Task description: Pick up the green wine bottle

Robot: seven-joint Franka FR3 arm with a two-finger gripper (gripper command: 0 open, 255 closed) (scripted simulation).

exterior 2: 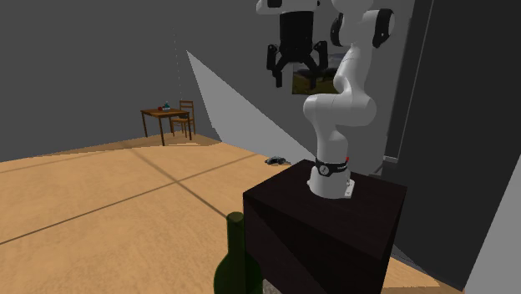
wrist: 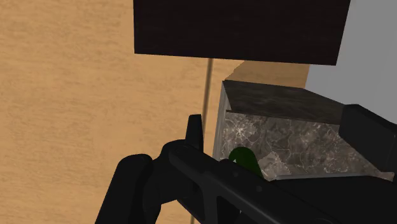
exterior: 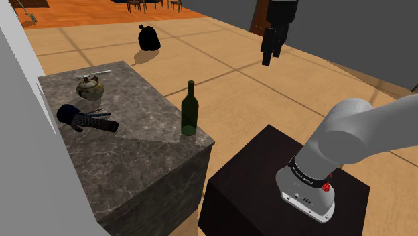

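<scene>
High over the floor, the gripper (exterior 2: 298,75) is held wide open, well apart from the green bottle (exterior: 189,110) set upright on the counter (exterior: 134,161).

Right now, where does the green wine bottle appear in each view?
Shoulder view: the green wine bottle stands upright near the middle, at the stone counter corner nearest the black stand.
Second exterior view: bottle at the bottom edge, left of centre, before the stand.
Wrist view: bottle seen from above, on the counter near its edge.
Shared landmark: the black stand.
</scene>
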